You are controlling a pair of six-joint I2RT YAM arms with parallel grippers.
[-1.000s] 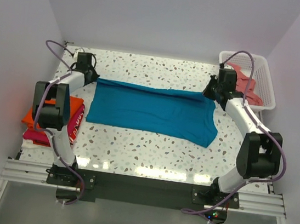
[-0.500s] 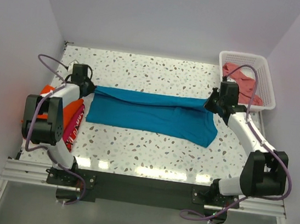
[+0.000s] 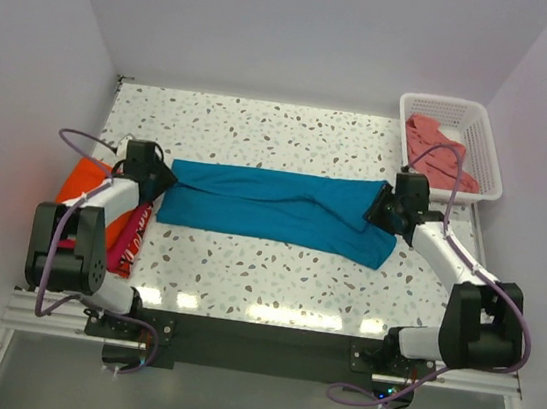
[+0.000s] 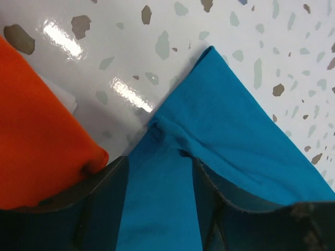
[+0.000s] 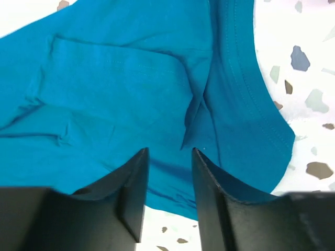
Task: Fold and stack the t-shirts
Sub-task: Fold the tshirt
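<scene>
A teal-blue t-shirt [image 3: 273, 210] lies flat as a long folded strip across the middle of the table. My left gripper [image 3: 161, 178] is low at its left end, and my right gripper [image 3: 379, 210] is low at its right end. In the left wrist view the left gripper [image 4: 159, 162] stands open over the teal t-shirt [image 4: 230, 136], and the cloth lies loose between the fingers. In the right wrist view the right gripper [image 5: 168, 154] is open too, above the teal t-shirt [image 5: 120, 83]. An orange t-shirt [image 3: 85, 183] and a magenta-red one [image 3: 130, 236] lie at the left edge.
A white lattice basket [image 3: 493, 143] stands at the back right with a salmon-pink t-shirt [image 3: 437, 150] in it. The orange t-shirt [image 4: 36, 141] lies close beside my left fingers. Speckled table [image 3: 263, 133] shows behind and in front of the teal shirt.
Both grippers drew the teal shirt's far edge toward the near side, folding it over, then opened and let the cloth go.
</scene>
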